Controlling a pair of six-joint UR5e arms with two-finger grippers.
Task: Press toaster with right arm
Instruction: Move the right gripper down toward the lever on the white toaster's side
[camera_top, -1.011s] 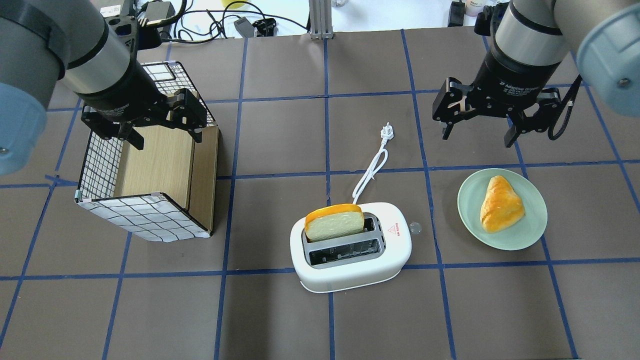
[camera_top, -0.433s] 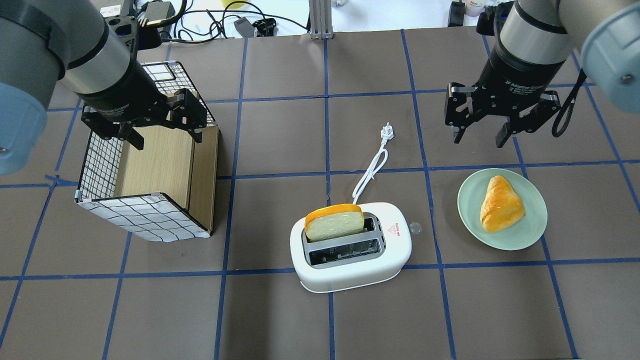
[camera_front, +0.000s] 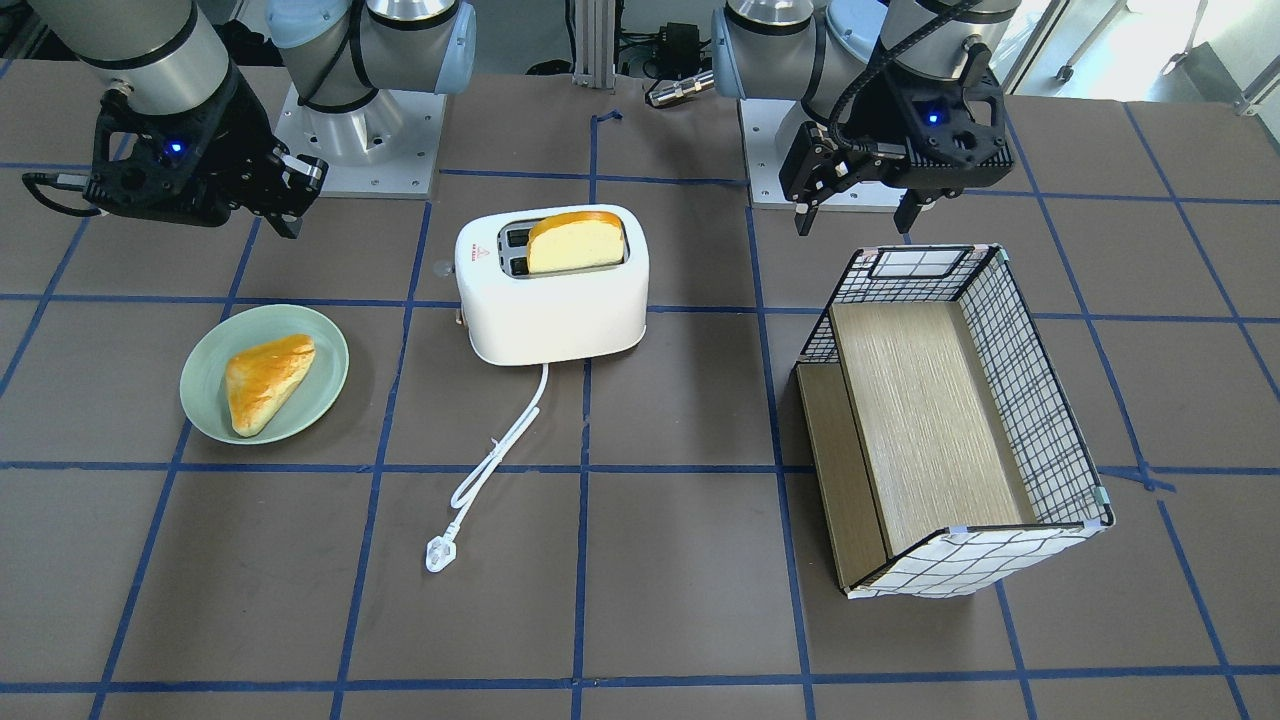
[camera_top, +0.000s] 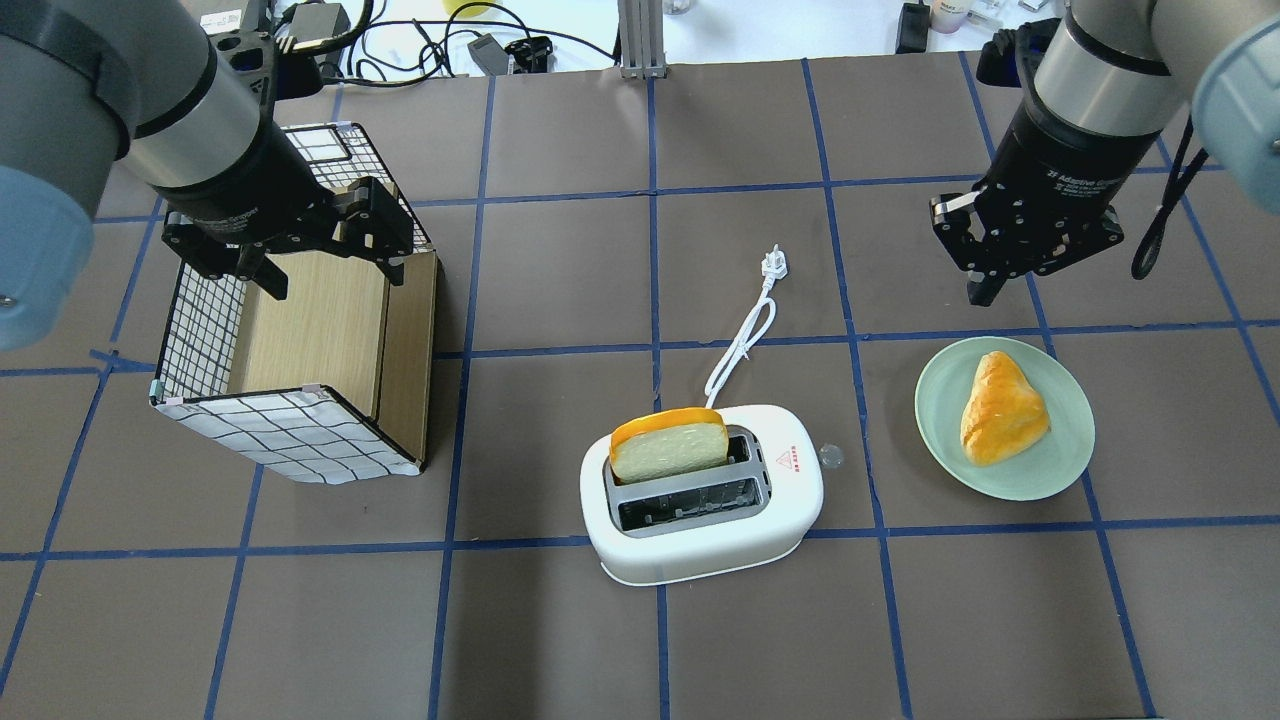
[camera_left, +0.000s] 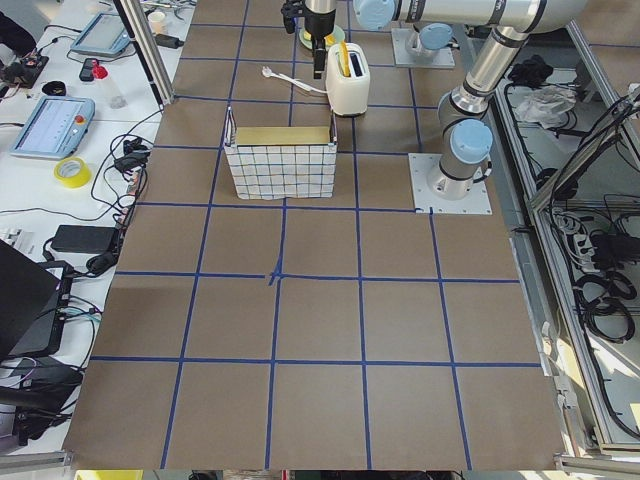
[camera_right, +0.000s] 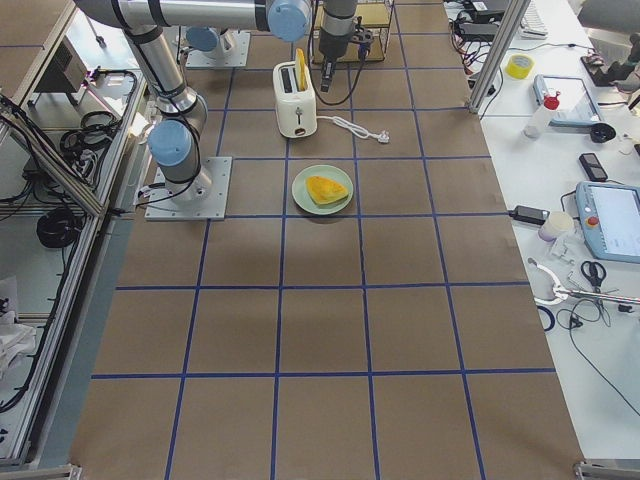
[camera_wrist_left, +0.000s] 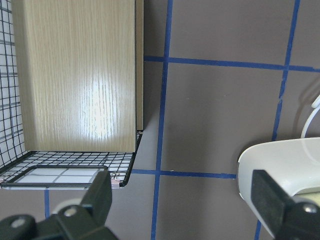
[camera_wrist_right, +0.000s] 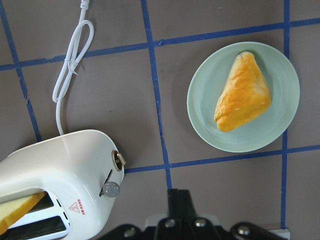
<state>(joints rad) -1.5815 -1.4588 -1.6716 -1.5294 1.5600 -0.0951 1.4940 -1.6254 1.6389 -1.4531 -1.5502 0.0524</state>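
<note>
The white toaster (camera_top: 700, 500) stands at the table's middle front with a slice of bread (camera_top: 670, 442) upright in one slot. Its lever knob (camera_top: 830, 456) sticks out of the end facing the plate. The toaster also shows in the front view (camera_front: 550, 295) and the right wrist view (camera_wrist_right: 60, 170), with the knob (camera_wrist_right: 111, 189) near its end. My right gripper (camera_top: 985, 290) is shut and empty, hanging above the table behind the plate, well apart from the toaster. My left gripper (camera_top: 330, 275) is open and empty over the basket.
A pale green plate (camera_top: 945, 400) with a golden pastry (camera_top: 1000, 410) lies right of the toaster. The toaster's white cord and plug (camera_top: 773, 265) run back from it. A wire basket with a wooden floor (camera_top: 300, 340) stands at the left.
My right gripper has shut from wide open and shifted a little to the right. The left arm and the toaster have not moved.
</note>
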